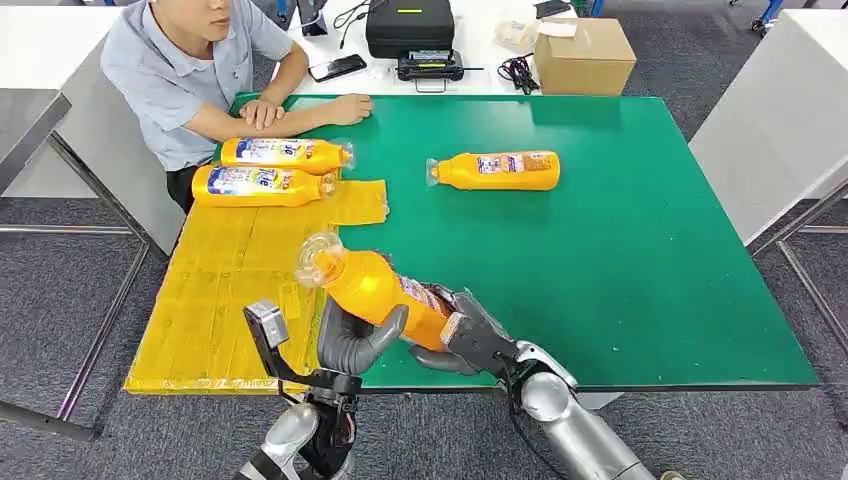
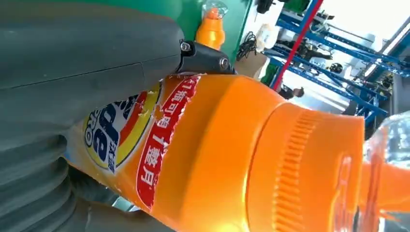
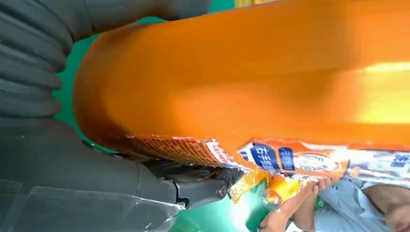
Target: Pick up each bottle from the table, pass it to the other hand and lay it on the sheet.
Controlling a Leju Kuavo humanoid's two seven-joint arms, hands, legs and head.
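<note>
Above the near edge of the green worktop [image 1: 620, 250], both hands clasp one orange bottle [image 1: 375, 288] tilted cap-up: left hand [image 1: 352, 340] around its middle, right hand [image 1: 462, 338] at its base. Beyond it, two bottles [image 1: 270, 170] lie on the yellow sheet [image 1: 225, 290]; a fourth bottle [image 1: 497, 170] lies on bare green. Close up, the left wrist view shows a torn label [image 2: 159, 140]; the right wrist view shows a person's arm [image 3: 295, 208].

The right hand [image 3: 63, 159] grips an orange bottle [image 3: 251, 82] close to the camera, its grey thumb and dark fingers [image 3: 203, 186] pressed against the torn label [image 3: 270, 157]; green desk [image 3: 72, 63] shows behind; a person's forearms [image 3: 300, 203] rest beyond the bottle.
</note>
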